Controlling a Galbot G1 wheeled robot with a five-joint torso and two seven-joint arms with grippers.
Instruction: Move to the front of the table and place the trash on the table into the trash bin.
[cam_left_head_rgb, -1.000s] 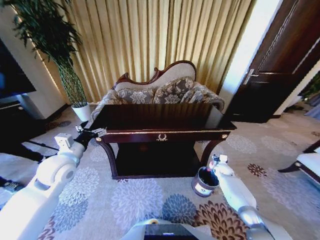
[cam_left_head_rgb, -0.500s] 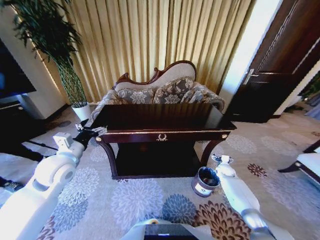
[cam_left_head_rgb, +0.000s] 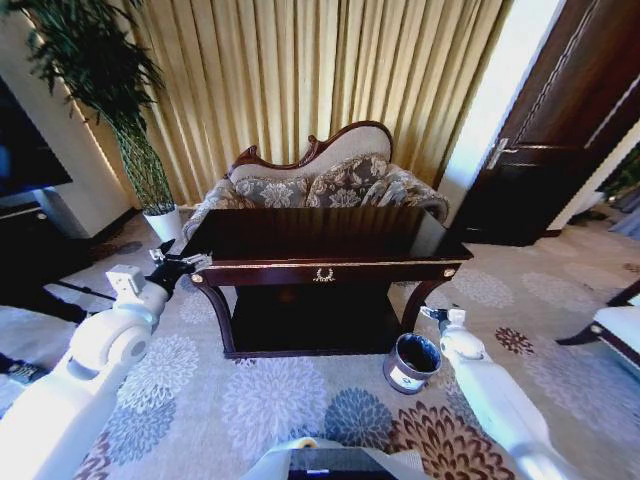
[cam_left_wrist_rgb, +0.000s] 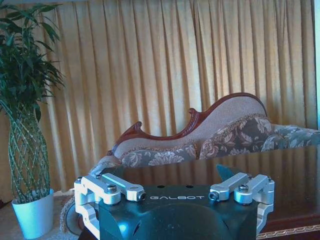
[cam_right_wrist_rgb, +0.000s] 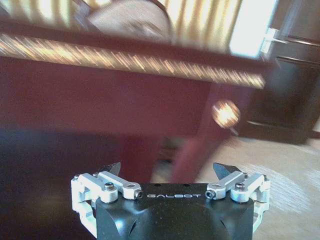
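The dark glossy table (cam_left_head_rgb: 320, 232) with gold trim stands straight ahead, its top reflecting the curtains. The trash is out of view. On the carpet by the table's right leg sits the small round dark trash bin (cam_left_head_rgb: 411, 362). My left gripper (cam_left_head_rgb: 185, 263) hovers at the table's left front corner, open and holding nothing; the left wrist view has this gripper (cam_left_wrist_rgb: 172, 175) facing across the table top (cam_left_wrist_rgb: 285, 180). My right gripper (cam_left_head_rgb: 432, 314) hangs low just right of the bin, beside the table leg. It is open and holds nothing in the right wrist view (cam_right_wrist_rgb: 167, 169), facing the table's front (cam_right_wrist_rgb: 100, 100).
A patterned sofa (cam_left_head_rgb: 320, 185) stands behind the table before gold curtains. A white plant pot (cam_left_head_rgb: 163, 222) is at the back left, a dark door (cam_left_head_rgb: 560, 130) at the right and a chair (cam_left_head_rgb: 615, 330) at the right edge. Flowered carpet lies in front.
My right arm has swung to the right, off the trash bin, which now shows whole. The left arm and the table have not moved.
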